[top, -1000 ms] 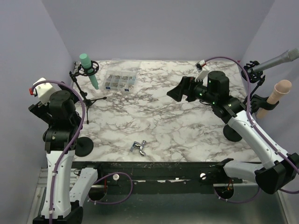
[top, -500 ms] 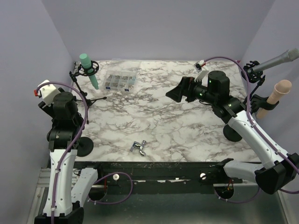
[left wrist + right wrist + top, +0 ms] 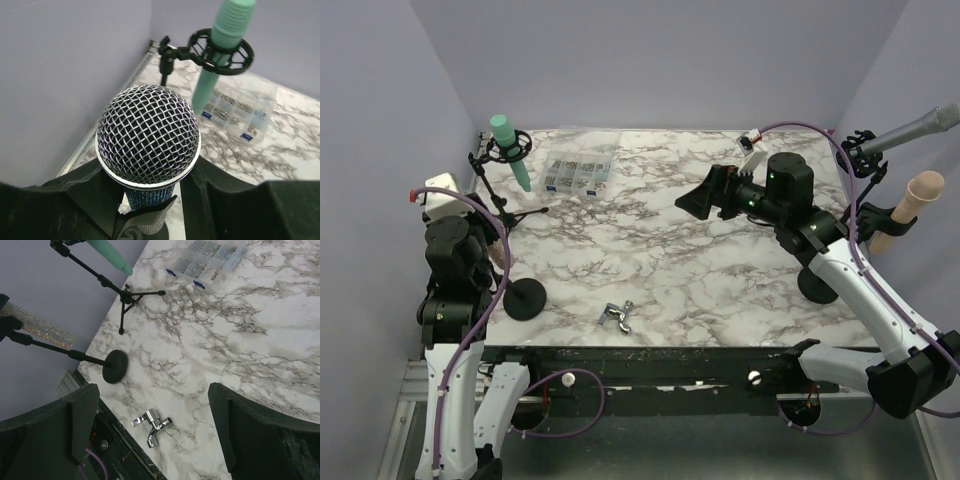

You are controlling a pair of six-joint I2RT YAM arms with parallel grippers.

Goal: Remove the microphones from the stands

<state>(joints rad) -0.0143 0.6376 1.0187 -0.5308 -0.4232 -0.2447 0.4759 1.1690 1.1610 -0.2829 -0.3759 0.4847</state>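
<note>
Two changes to log against a second ago.

First, at the left gripper (image 3: 150,200): gone from spread wide to drawn in around the silver mesh-headed microphone with the glittery blue body (image 3: 147,135). In the left wrist view, black fingers (image 3: 75,195) pressed against either side of the handle just below the mesh ball. Read as pinching it.

Second, at the black rod stand with the round disc base (image 3: 527,298): slid rightward across the white marble-patterned table (image 3: 720,280), a little off the near edge, in step with the left arm. From the right wrist view, leaning hard, with the rod slanting up-left from the disc to the glittery handle near the left wall. Cannot tell whether the disc sits flat.

Meaning for the task: grasp judged made, release from the stand not. Apparently seated in the clip yet, going by the whole stand dragging along. Clip itself hidden under the arm from above. Likely needed next: a pull along the handle's own line rather than sideways, else more dragging or a toppled stand.

Right gripper (image 3: 155,430): spread wide, holding nothing, over mid-table, well apart from the stand. Possibly of use pinning the disc.

Not involved: mint-green microphone in a black ring mount on a tripod (image 3: 220,45), far left corner; clear compartment box (image 3: 580,172) near it.
</note>
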